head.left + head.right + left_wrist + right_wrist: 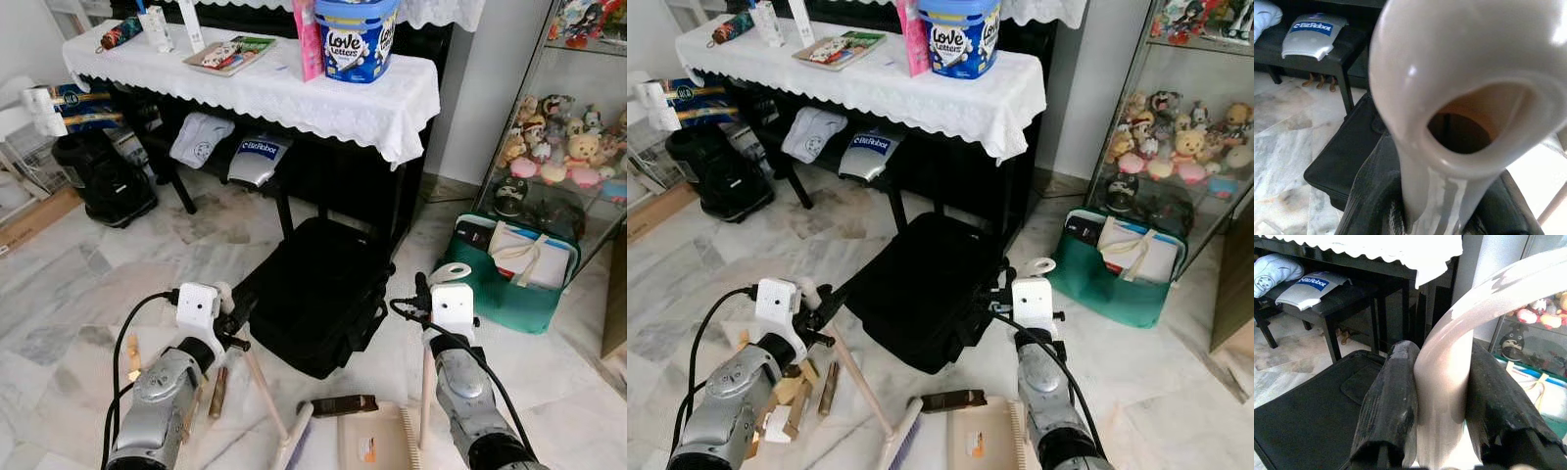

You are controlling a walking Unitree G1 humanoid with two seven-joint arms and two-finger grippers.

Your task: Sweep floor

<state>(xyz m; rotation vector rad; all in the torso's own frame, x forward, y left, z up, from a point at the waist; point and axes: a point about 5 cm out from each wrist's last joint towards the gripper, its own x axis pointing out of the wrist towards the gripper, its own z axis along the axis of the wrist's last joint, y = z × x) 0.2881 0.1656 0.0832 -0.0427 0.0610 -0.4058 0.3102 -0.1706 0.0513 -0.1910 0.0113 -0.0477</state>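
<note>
Left eye view: the left gripper [238, 318] pinches the top of a pale beige plastic broom handle [263, 382], which slants down to the brush head [291, 443] on the grey-veined white marble floor [78, 284]. The right gripper [423, 294] clamps the upright beige handle [427, 392] of a tan plastic dustpan [370, 439] standing beside the brush. A soft black fabric bag [318, 294] lies between the arms.

Left wrist view: the broom handle's glossy looped end [1474, 112] sits tight between the matte black fingers [1369, 200].

Right wrist view: the ridged black fingers [1388, 406] press on either side of the smooth curved dustpan handle [1444, 382].
</note>
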